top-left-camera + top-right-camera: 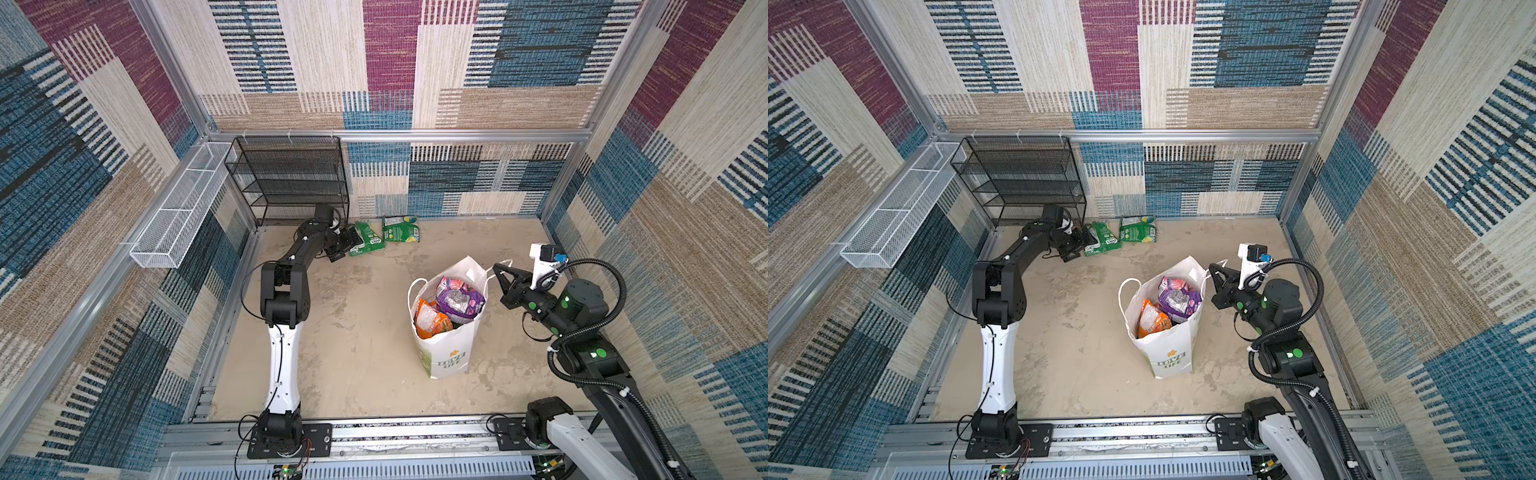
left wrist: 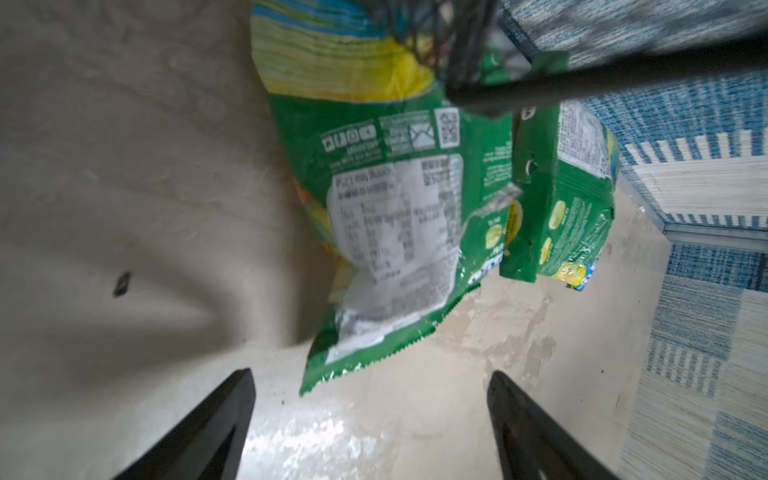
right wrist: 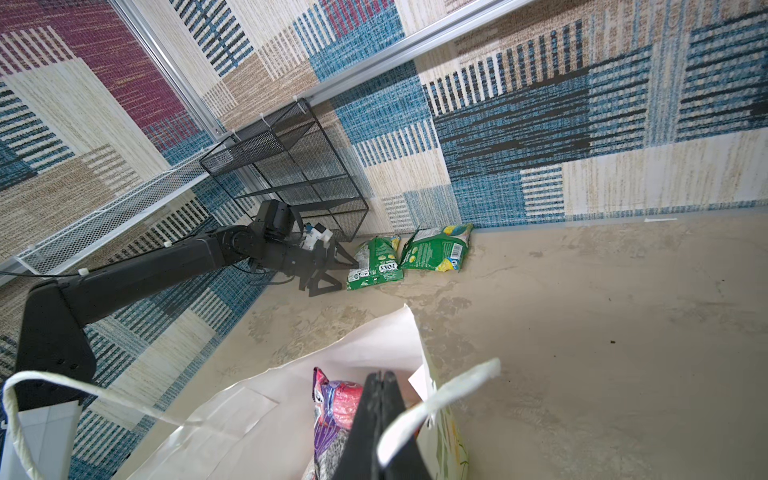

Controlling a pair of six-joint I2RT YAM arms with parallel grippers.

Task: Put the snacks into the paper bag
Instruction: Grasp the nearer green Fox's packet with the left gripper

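Green packets, two, lie by the far wall (image 1: 457, 183), long axes one near-to-far, one left-to-right: FOX'S packet (image 1: 366, 239) just beside the wide-spread left gripper (image 2: 370, 374), second green packet (image 1: 401, 229) rightward. Closed right gripper (image 1: 497, 270) perhaps pinches the handle of the upright paper bag (image 1: 446, 353).

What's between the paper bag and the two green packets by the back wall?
Nothing: only bare floor between the paper bag and green packets, in both top views.
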